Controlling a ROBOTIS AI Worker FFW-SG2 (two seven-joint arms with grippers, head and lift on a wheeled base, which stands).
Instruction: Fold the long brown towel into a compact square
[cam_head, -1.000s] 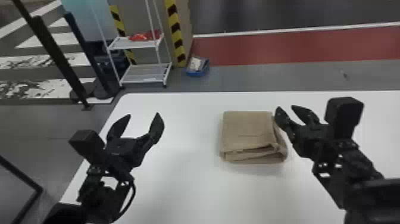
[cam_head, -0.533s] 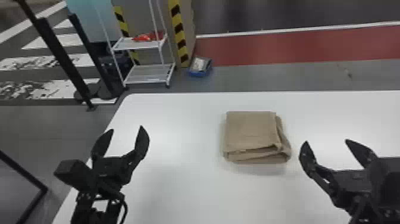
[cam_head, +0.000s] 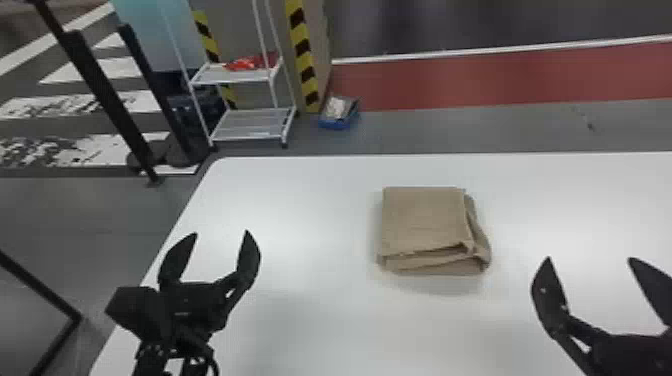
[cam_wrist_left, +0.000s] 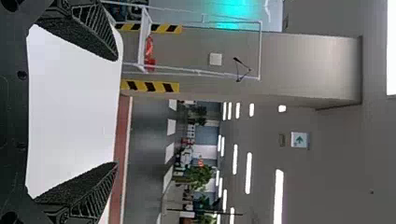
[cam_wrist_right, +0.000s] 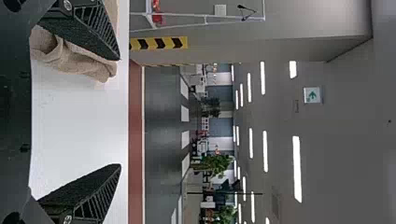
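Brown fabric towel (cam_head: 424, 220) folded to a near-square stack on white smooth counter (cam_head: 320, 320), layered near edge, skewed right side. Black left gripper (cam_head: 217, 237), black right gripper (cam_head: 589, 262): jaws wide apart, both empty.

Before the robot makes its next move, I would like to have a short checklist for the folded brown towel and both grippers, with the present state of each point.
1. Brown fabric towel folded into a compact, roughly square stack: ok.
2. Layers aligned: not ok, they stick out past the top fold on the right and near sides.
3. Towel wholly on the smooth white table: ok.
4. Left black two-fingered gripper open, off the towel: ok.
5. Right black two-fingered gripper open, off the towel: ok.
6. Underside free of creases: cannot tell, hidden.
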